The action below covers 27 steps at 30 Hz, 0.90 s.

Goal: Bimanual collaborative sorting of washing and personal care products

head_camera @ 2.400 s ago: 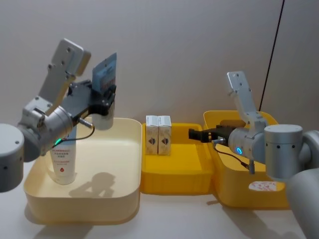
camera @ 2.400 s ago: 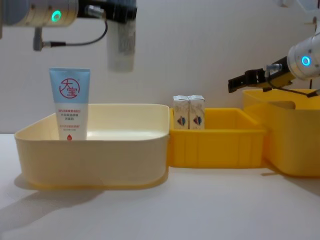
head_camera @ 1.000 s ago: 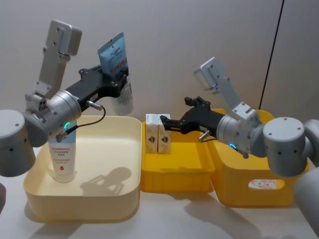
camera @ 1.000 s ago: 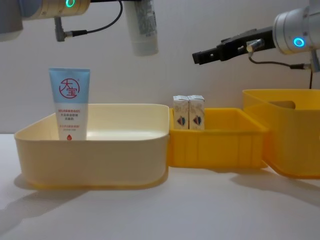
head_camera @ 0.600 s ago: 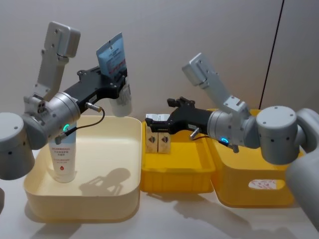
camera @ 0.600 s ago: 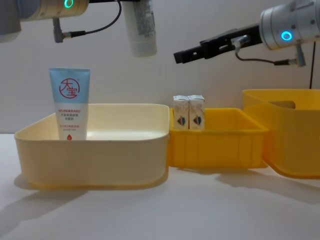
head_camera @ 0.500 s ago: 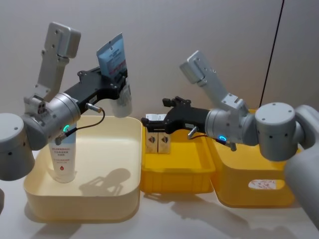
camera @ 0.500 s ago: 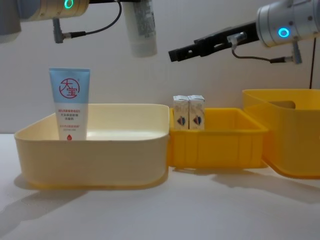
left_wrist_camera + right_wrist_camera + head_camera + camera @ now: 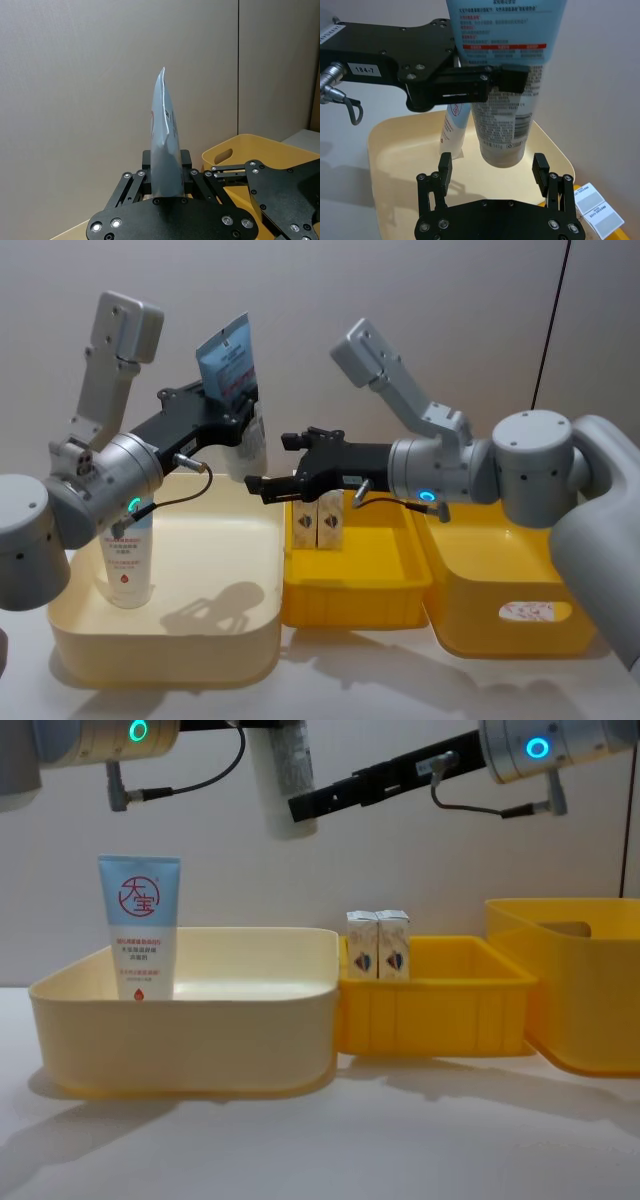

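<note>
From the head view, the left pincer (image 9: pixel 235 425) pinches the pale tube (image 9: pixel 228 365) and holds it high over the cream bin (image 9: pixel 160 660), cap down. The right pincer (image 9: pixel 265 485) has come across from the far yellow bin (image 9: pixel 500 580) and is now right by the cap. I think this means the tube is about to be passed from one arm to the other. A blue tube (image 9: pixel 125 560) stands in the cream bin. Two cartons (image 9: pixel 318 520) stand in the middle yellow bin (image 9: pixel 350 610).

In the left wrist view, the pale tube (image 9: pixel 165 150) shows thin, edge on, and is squeezed from both sides.

In the right wrist view, the right pincer (image 9: pixel 492 167) is spread wide. One finger is on each side of the cap and neither touches it. A tag (image 9: pixel 364 69) on the left pincer reads "184-7". The print on the pale tube is too small to read.

In the chest view, the blue tube (image 9: pixel 140 930) has a round red logo that reads "大宝". The cartons (image 9: pixel 378 945) have blue and red prints that I cannot read.
</note>
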Available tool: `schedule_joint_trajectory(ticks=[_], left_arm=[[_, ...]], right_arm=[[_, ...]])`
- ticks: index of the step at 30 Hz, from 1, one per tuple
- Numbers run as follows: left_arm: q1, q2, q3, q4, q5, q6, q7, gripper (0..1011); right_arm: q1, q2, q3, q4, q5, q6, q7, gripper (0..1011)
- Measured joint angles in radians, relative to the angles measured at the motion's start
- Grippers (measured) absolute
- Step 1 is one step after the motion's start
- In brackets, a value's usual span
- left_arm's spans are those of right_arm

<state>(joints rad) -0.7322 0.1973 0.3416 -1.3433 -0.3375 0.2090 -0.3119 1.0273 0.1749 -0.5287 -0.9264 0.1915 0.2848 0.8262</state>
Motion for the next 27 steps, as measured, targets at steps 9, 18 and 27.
schedule_joint_trajectory(ticks=[9, 18, 27], left_arm=[[0.008, 0.006, 0.005, -0.011, -0.009, 0.004, 0.003, 312], [0.015, 0.011, 0.008, -0.023, -0.015, 0.011, 0.009, 311], [0.018, 0.013, 0.012, -0.031, -0.016, 0.019, 0.014, 312]], right_arm=[[0.029, -0.013, -0.024, 0.018, -0.007, 0.000, 0.001, 1001], [0.042, -0.020, -0.045, 0.022, -0.028, -0.006, -0.038, 1001], [0.050, -0.035, -0.057, 0.041, -0.032, -0.019, -0.055, 1001]])
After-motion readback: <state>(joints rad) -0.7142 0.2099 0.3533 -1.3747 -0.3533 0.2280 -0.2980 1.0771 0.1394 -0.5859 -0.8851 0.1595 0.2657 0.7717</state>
